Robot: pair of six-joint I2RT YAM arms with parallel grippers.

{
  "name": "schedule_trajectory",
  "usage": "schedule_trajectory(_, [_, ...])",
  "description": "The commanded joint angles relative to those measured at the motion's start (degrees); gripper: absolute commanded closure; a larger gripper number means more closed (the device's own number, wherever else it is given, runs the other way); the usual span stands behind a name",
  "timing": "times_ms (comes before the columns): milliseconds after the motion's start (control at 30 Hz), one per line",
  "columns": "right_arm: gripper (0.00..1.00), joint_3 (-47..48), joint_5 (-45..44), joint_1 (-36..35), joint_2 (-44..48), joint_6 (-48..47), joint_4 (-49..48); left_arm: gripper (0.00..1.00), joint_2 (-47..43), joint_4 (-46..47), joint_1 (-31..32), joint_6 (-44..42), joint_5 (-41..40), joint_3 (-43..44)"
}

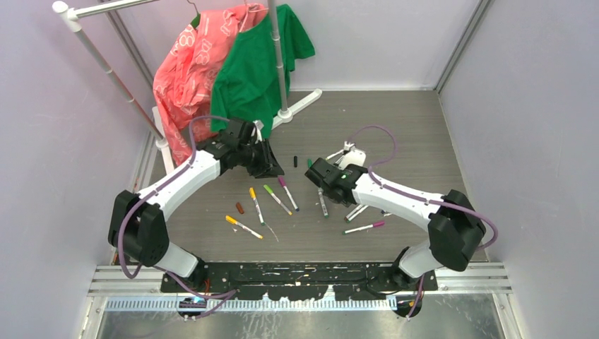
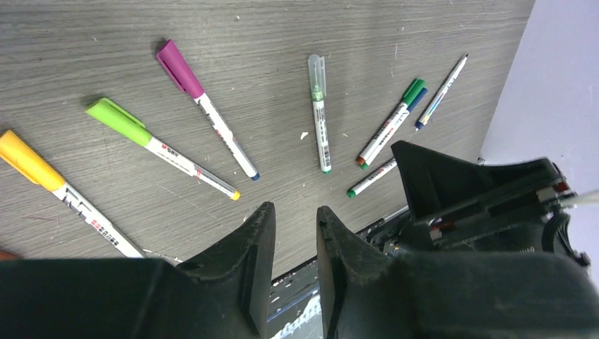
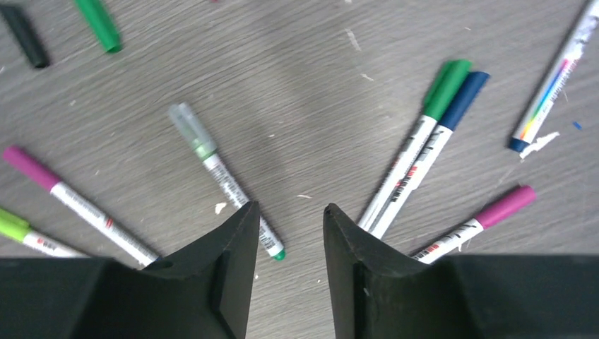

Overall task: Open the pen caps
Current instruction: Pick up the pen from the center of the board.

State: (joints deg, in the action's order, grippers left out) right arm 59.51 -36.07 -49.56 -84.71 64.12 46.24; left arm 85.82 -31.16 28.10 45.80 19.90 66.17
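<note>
The left tool (image 2: 295, 212) and right tool (image 3: 291, 208) hang empty over the desk (image 1: 395, 120), jaws parted, the right one on the move above the pens.

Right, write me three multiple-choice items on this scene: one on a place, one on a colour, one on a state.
1. Where does the loose black cap lie?
A. pushed onto a marker
B. on the table, near the loose green cap
C. across a marker's barrel

2. What colour is the cap of the pen lying against the blue-capped pen?
A. green
B. orange
C. brown

3. How is the right end effector?
A. shut on a marker
B. shut on a cap
C. open, holding nothing

Answers:
1. B: the right wrist view shows it alone on the wood, close to the green one.
2. A: a green cap and a blue cap lie side by side.
3. C: bare table shows between its fingers.
</note>
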Motion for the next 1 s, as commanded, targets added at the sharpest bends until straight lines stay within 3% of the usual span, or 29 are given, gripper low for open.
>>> schedule_trajectory(0, [0.59,-3.5,-2.8,3.0,3.0,10.6,4.2,0.71,-3.3,0.5,0.7,-0.8,-0.4,-0.2])
schedule_trajectory(200, [0.64,-6.0,-0.9,4.9,2.7,12.4,2.4,0.71,-4.1,1.2,0.8,-0.7,0.3,-1.2])
schedule_trajectory(967, [0.64,-11.3,2.6,7.6,1.7,15.1,-0.3,0.72,-4.8,0.8,0.9,-0.7,0.2,-2.1])
